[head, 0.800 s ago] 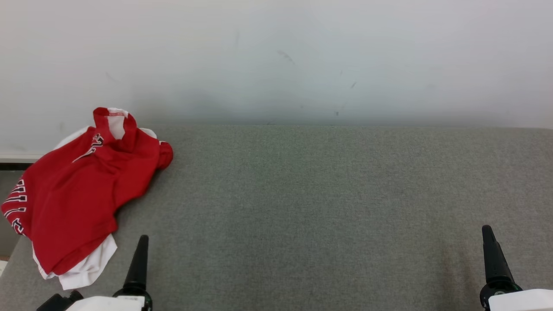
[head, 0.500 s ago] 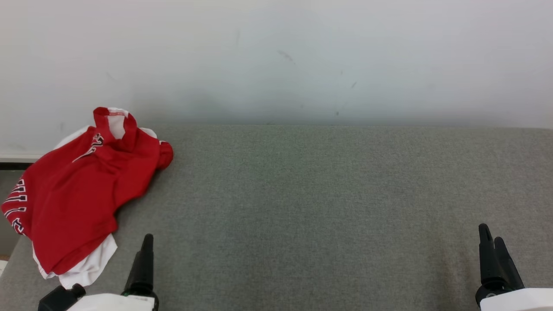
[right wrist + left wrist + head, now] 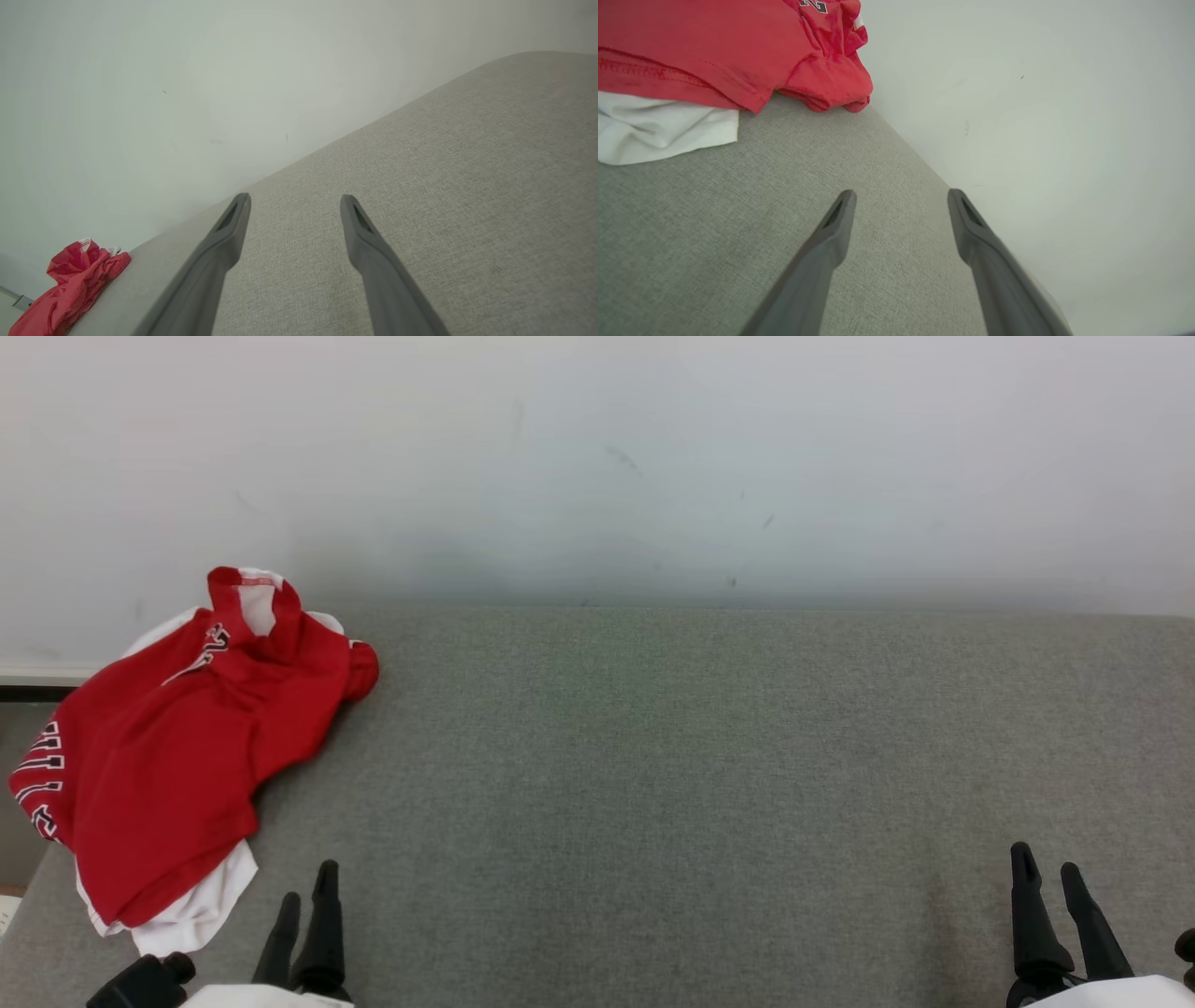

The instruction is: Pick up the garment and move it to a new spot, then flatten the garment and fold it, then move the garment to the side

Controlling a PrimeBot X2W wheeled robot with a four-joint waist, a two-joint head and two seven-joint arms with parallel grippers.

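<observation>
So the garment (image 3: 159,747), a red shirt with black-and-white lettering and a white layer (image 3: 191,919) poking out from under its near edge, is lying crumpled at the far left of the grey fabric surface (image 3: 672,756). Its far end is bunched up against the pale wall (image 3: 597,457), and its left side seems to hang a bit over the surface's left edge. Nothing is gripping it, it's just sitting there in a heap.

The left gripper (image 3: 308,882) is at the near left, pointing away toward the wall. It's just to the right of the garment's near corner but not touching it. In the left wrist view its two dark fingers (image 3: 822,252) are spread wide with only bare grey fabric between them, so it's released and empty. The red cloth and the white layer sit up and to the left of the fingertips there, apart from them.

The right gripper (image 3: 1045,859) is way over at the near right, well apart from the garment. Same deal: the right wrist view has its fingers splayed with nothing but grey fabric between them. The tips don't touch the surface. The garment is a small red lump at that view's lower left, by the wall.
</observation>
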